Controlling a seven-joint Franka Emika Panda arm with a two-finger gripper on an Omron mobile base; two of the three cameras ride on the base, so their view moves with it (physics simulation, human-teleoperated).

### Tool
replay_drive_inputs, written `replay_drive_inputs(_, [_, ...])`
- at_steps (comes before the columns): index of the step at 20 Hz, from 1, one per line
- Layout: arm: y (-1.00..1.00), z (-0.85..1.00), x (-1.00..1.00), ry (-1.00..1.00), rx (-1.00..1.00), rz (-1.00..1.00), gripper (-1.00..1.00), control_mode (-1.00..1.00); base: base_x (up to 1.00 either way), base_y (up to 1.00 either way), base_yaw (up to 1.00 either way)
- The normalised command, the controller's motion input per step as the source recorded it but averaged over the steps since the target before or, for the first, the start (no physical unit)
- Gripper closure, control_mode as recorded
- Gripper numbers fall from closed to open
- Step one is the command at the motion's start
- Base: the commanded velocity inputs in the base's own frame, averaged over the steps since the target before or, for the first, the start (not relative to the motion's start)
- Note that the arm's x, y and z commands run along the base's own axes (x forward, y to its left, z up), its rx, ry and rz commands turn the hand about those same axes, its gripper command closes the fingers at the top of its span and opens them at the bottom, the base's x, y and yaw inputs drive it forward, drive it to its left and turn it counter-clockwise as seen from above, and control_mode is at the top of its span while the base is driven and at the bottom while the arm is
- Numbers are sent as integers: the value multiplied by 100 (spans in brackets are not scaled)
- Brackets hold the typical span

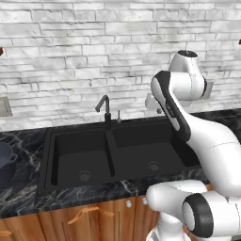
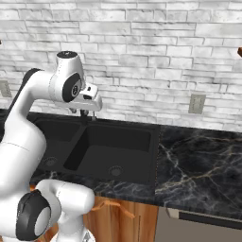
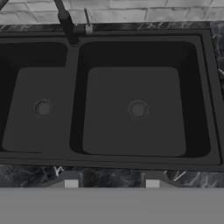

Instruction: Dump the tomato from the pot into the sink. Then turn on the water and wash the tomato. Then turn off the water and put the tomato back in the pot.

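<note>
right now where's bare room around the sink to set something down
Bare marble counter right of the sink, up to the wall outlet. Both basins lie bare. Left of the sink, the pot crowds the counter; the faucet stands behind the divider.

The sink looks matt black, set in a glossy veined marble counter over wood cabinets.

One sink with two basins, one pot, one faucet
</note>
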Motion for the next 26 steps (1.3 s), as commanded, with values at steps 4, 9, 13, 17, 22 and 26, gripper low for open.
replay_drive_inputs(4, [2,0,-12,0,0,0,-100,-100,0,0,0])
replay_drive_inputs(9, [27,-1,-26,0,-1,1,-100,-100,0,0,0])
replay_drive_inputs(13, [56,0,-29,0,-3,3,-100,-100,0,0,0])
replay_drive_inputs(17, [76,0,-21,0,-4,1,-100,-100,0,0,0])
replay_drive_inputs(22, [80,0,-22,0,-5,0,-100,-100,0,0,0])
replay_drive_inputs(26, [68,0,-19,0,-1,0,-100,-100,0,0,0])
